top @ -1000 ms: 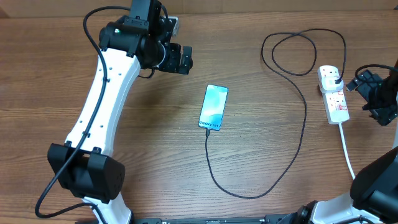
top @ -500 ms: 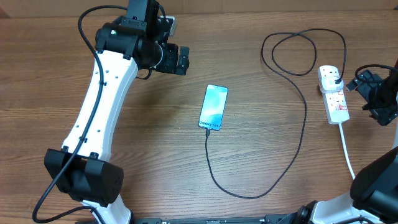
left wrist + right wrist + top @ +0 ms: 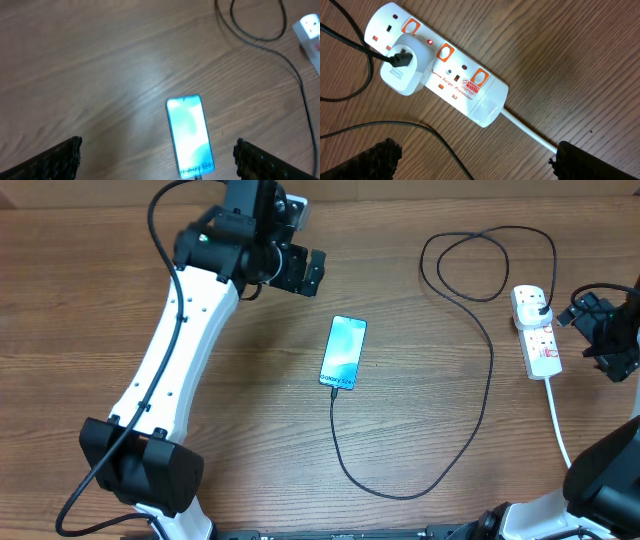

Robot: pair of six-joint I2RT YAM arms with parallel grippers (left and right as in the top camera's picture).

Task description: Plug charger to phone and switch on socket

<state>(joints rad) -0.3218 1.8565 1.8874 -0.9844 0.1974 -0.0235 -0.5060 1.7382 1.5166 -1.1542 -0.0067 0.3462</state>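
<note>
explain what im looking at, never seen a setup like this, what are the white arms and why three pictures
These are two robot arms at a wooden table. One picture looks down from above the table. The other two come from a small camera on each arm's wrist, so the dark shapes in their bottom corners are that arm's own fingers.

On the table lie a phone with a lit screen, a white power strip and a thin black charger cable. The cable runs from an adapter in the strip to the phone's bottom edge.

The left gripper hovers near the phone, and the right gripper is beside the strip. Both are open and hold nothing.
</note>
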